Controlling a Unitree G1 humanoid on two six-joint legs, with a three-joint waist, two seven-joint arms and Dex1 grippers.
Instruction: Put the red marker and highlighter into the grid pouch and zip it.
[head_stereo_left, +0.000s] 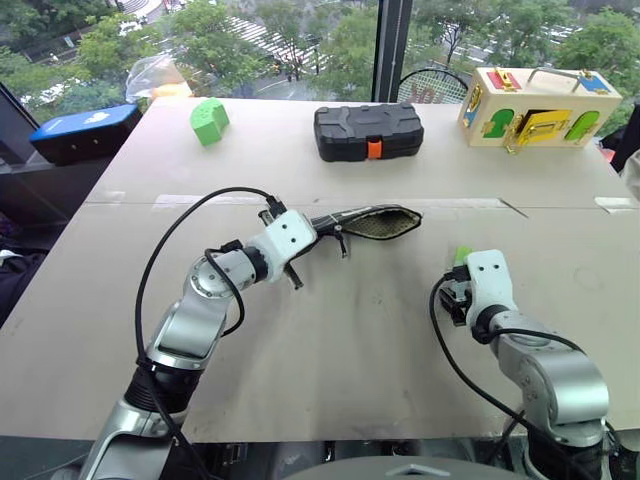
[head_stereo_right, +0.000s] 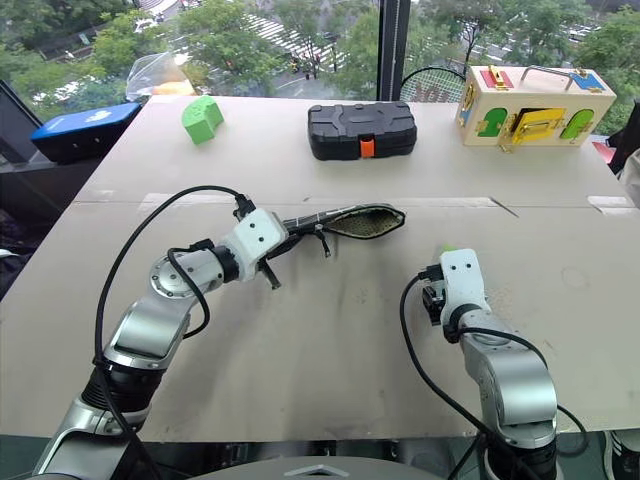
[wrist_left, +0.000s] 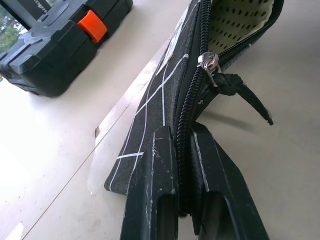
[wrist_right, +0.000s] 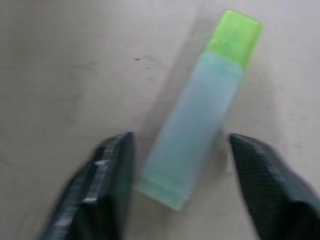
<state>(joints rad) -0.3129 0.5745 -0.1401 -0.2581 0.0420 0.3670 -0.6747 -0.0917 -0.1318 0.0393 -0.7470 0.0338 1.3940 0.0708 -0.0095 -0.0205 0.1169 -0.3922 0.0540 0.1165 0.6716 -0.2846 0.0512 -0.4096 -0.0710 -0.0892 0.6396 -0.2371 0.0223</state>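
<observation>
The right gripper (wrist_right: 177, 165) is spread around the highlighter (wrist_right: 200, 115), which lies on the table (head_stereo_left: 350, 340) at 4 o'clock; this light, smooth barrel is best gripped mid-body. The left gripper (wrist_left: 182, 187) is clenched on the soft grid pouch (head_stereo_left: 375, 222), its mouth gaping

Highlighter (wrist_right: 199, 117): body hidden behind the right tool (wrist_right: 182, 192) from the head views, only the green cap showing. Grid pouch (wrist_left: 165, 95): far end cut off in the left wrist view; contents not discernible.
</observation>
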